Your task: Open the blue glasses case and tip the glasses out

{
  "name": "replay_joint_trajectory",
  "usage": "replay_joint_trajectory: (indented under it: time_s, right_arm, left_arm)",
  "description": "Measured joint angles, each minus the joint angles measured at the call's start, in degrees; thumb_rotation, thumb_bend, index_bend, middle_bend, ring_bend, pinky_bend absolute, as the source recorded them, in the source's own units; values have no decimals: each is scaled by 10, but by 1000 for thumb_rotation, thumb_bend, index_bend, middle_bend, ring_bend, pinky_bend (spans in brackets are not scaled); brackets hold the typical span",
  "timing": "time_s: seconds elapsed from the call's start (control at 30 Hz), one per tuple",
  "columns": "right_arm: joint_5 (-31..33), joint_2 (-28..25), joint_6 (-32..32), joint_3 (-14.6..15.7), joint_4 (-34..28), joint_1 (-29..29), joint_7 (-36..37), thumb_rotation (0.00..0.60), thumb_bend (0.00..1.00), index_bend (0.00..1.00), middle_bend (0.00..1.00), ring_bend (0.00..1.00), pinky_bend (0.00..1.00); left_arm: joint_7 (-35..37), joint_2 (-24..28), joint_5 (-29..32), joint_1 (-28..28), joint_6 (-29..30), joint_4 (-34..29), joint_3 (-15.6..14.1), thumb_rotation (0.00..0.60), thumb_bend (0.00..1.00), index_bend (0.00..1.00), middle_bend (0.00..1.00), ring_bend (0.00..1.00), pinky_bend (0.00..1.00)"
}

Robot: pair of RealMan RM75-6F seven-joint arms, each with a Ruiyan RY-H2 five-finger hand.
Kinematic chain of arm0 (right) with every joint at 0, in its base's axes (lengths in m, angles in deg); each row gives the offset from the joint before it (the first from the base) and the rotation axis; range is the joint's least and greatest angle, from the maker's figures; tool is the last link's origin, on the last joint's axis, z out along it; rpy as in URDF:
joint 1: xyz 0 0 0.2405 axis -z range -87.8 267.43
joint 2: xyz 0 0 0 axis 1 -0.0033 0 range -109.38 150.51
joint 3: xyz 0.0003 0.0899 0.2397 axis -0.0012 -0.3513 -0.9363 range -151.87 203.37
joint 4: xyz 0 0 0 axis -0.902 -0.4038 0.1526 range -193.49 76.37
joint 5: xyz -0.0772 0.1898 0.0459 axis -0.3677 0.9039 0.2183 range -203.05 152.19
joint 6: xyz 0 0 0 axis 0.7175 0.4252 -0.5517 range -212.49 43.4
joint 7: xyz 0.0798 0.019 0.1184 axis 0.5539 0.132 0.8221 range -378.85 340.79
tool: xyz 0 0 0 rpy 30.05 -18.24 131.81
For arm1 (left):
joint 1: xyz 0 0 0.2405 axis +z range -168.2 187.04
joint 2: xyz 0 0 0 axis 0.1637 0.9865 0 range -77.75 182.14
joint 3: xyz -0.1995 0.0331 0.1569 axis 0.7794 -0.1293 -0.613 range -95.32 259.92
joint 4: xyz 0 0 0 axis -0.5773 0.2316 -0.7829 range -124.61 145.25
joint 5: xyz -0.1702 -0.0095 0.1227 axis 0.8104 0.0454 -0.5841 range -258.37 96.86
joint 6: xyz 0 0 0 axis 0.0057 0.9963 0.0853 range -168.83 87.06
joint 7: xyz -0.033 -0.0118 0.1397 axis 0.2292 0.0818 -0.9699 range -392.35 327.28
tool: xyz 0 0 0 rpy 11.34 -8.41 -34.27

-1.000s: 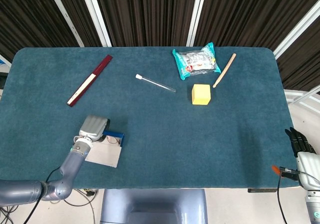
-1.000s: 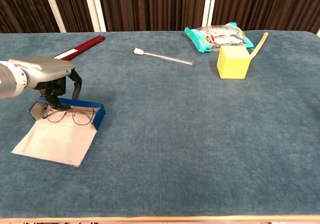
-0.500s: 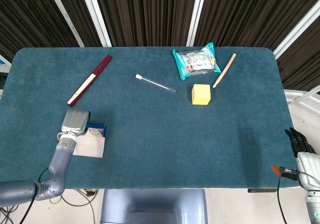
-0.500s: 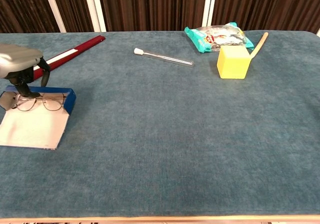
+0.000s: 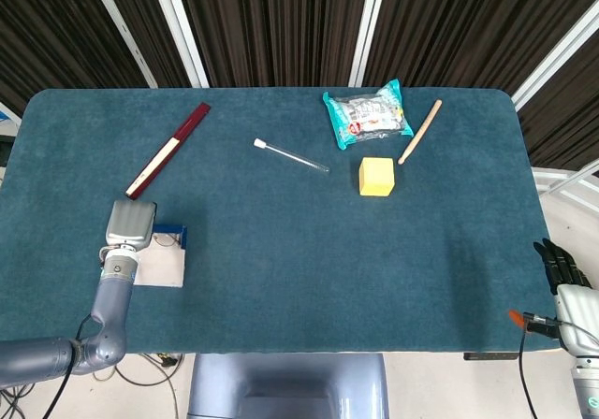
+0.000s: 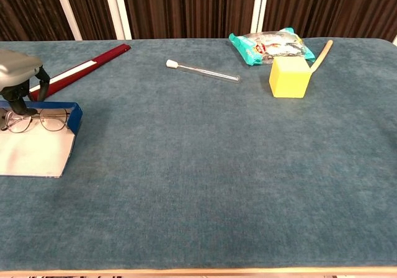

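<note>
Left hand [image 6: 17,73] grips the far-left edge of the opened blue glasses case [image 6: 38,143], presumably for tipping; glasses [image 6: 37,121] remain inside; right hand [image 5: 562,269] idle, grip state unclear

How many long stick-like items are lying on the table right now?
3. The red ruler lies far left, just beyond the left hand. The test tube lies mid-table. The wooden stick lies far right, beside the snack packet.

The counter [image 5: 281,251] is teal. On it lie a blue case [image 6: 73,118] with a pale grey lining, a yellow cube [image 5: 377,176], a teal packet [image 5: 368,113], and a dark red stick [image 5: 168,150] with a white stripe. The left robot hand [image 5: 129,223] is grey; dark curtains with white bars hang behind the counter.
</note>
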Motion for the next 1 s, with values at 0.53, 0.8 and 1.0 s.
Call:
replay_joint_trajectory:
  time_s: [0.53, 0.8, 1.0]
  right_arm:
    - [0, 0, 1, 0, -1, 0, 0, 600, 179, 0, 0, 0, 193]
    - [2, 0, 2, 0, -1, 0, 0, 600, 179, 0, 0, 0, 194]
    - [2, 0, 2, 0, -1, 0, 0, 600, 178, 0, 0, 0, 194]
  left_arm:
    - [-53, -15, -6, 2, 35, 3, 12, 600, 336, 640, 1000, 906, 972]
    - [-60, -20, -16, 7, 43, 7, 15, 600, 338, 646, 1000, 908, 973]
    - [-55, -25, -37, 11, 53, 14, 18, 600, 338, 649, 1000, 911, 976]
